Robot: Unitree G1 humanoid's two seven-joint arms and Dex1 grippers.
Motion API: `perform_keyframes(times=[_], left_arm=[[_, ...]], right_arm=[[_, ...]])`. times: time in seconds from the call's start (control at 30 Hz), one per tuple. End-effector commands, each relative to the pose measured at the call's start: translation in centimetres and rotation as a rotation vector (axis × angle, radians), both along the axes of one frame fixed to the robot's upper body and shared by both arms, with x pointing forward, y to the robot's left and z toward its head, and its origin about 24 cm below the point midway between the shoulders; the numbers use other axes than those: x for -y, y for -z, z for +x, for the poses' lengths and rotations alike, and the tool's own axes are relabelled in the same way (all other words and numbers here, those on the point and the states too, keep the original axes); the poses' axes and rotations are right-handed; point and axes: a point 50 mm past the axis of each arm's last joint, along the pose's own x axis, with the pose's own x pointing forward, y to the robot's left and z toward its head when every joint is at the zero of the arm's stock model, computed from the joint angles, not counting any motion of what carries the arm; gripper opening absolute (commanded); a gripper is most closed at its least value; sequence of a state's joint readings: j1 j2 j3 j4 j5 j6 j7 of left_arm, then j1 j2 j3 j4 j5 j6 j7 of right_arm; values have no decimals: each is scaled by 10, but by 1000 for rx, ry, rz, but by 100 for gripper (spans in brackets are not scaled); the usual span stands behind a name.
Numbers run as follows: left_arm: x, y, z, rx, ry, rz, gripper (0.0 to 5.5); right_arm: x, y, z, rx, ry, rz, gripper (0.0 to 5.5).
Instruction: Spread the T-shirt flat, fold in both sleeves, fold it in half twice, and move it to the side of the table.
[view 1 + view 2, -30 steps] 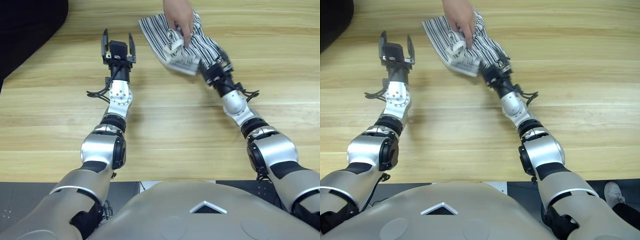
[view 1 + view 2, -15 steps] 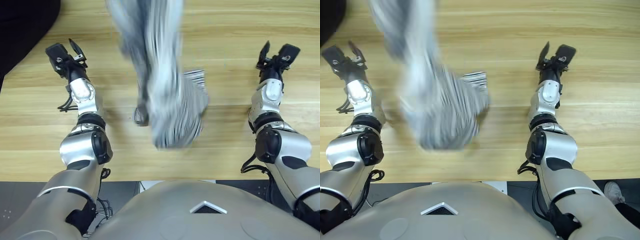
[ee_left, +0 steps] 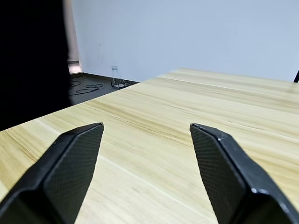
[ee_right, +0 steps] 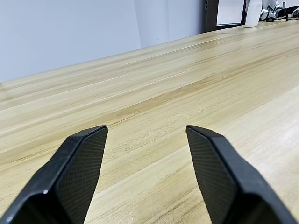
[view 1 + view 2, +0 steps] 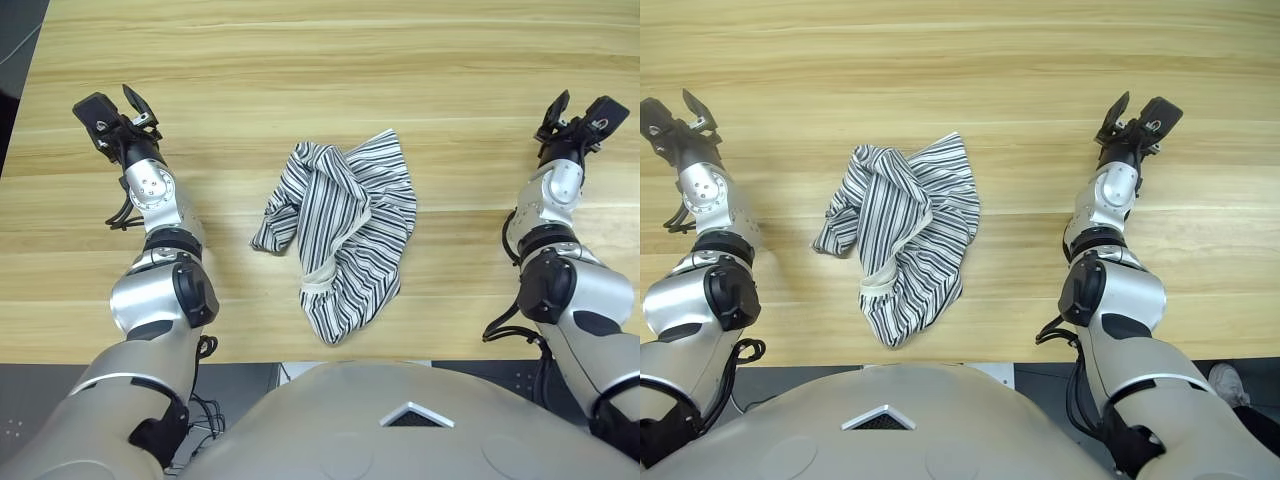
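Observation:
The striped T-shirt (image 5: 340, 235) lies crumpled in a heap in the middle of the wooden table (image 5: 320, 60), with a white collar band showing near its front part. My left gripper (image 5: 118, 102) sits far out to the left of it, open and holding nothing. Far out to the right, my right gripper (image 5: 578, 110) is open too. In the left wrist view my left gripper (image 3: 145, 127) spans bare wood. The same goes for the right gripper (image 4: 145, 128) in the right wrist view. Neither gripper touches the shirt.
The table's front edge (image 5: 420, 357) runs close below the shirt. Its left edge (image 5: 28, 90) meets dark floor at the far left. Bare wood lies beyond the shirt and on both sides of it.
A person's hand held the shirt at the far side; it dropped through the air and now lies in the middle. The hand is gone. Both arms swung outward.

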State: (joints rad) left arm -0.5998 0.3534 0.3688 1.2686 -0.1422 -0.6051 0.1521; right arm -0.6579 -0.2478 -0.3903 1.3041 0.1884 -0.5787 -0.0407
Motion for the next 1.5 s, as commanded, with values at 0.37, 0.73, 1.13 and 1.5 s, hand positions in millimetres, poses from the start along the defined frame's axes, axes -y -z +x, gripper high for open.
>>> perform_keyframes(times=[0.37,0.73,1.13,1.5], left_arm=[[7,0,4,-5,39,1,344],[9,-1,6,-3,49,5,344],[10,-1,6,-1,56,7,344],[74,-10,35,37,290,17,344]], right_arm=[[-9,-5,7,2,-57,-27,311],[-11,-5,7,0,-72,-43,311],[-11,-5,7,2,-78,-47,311],[-4,-21,13,48,-349,-96,311]])
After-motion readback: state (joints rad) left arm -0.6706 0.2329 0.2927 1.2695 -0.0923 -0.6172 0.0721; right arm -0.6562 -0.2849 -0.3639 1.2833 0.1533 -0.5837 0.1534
